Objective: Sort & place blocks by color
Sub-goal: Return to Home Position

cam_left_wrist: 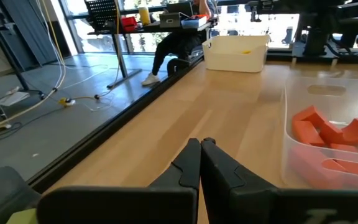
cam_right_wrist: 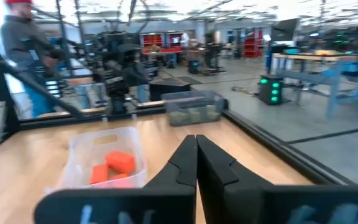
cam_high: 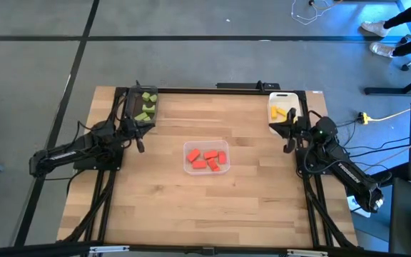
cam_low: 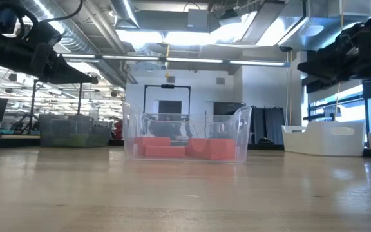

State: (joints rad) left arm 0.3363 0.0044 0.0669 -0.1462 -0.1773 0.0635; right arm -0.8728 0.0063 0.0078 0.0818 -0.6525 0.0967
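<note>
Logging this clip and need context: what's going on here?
Nothing is being handled right now. The sorting looks done: red blocks lie in the clear tray in the middle, green blocks in the dark tray on the left side, and yellow blocks in the white tray on the right. The left end effector is shut and empty beside the dark tray, and the right end effector is likewise shut and empty beside the white tray.

Bright ceiling lights (cam_low: 172, 38) glare at the low view's upper centre. The counter (cam_high: 212, 207) is evenly lit from above in the high view, its shadows soft and faint.
</note>
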